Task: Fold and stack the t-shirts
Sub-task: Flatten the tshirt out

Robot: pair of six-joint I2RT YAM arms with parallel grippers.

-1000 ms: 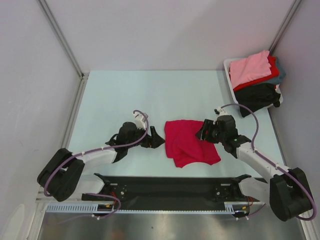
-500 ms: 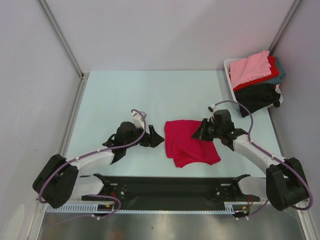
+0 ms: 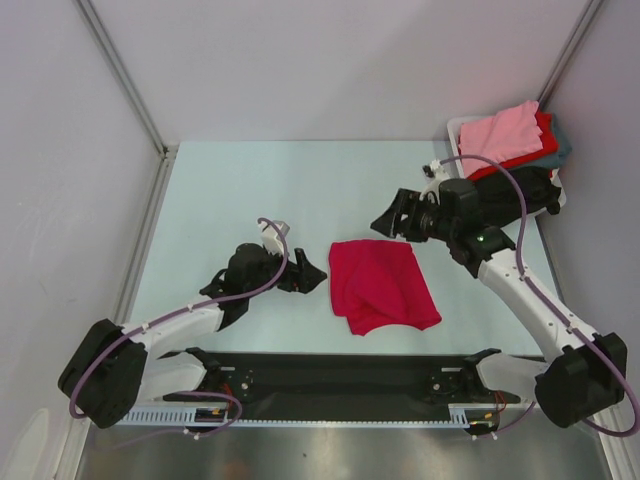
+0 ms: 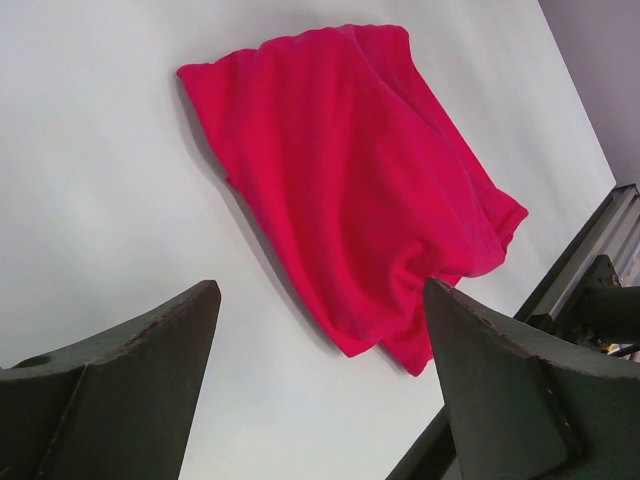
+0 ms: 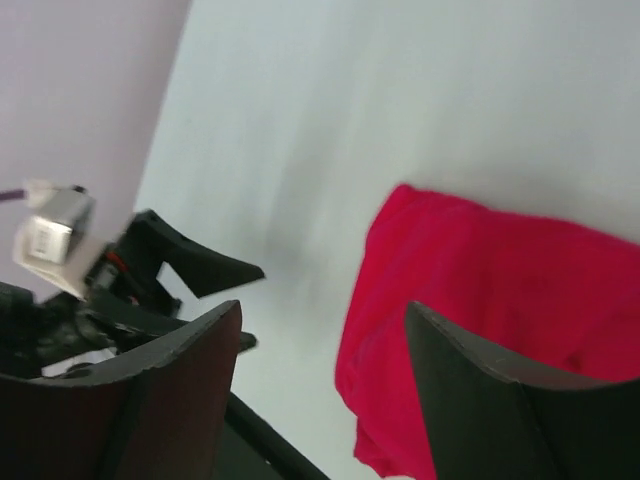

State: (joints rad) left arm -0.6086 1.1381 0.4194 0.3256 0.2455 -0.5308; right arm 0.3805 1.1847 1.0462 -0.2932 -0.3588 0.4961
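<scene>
Crimson t-shirt [image 3: 383, 285] appears roughly folded on the surface [image 3: 250, 190], toward the near edge, not yet stacked. Left gripper [image 3: 312, 278] and right gripper [image 3: 388, 218]: jaws spread, empty. Remaining t-shirts [image 3: 500, 138] heaped in bin [image 3: 453, 127], far right corner.

Overhead wide — wrist cams close; all share t-shirt [image 4: 350, 190].

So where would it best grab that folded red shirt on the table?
Probably the shirt along its left edge, coming in low from the left. That edge looks like one smooth fold, so all the layers should lift together, while the near corner shows loose layers poking out. The left tool sits open right beside that edge.
</scene>
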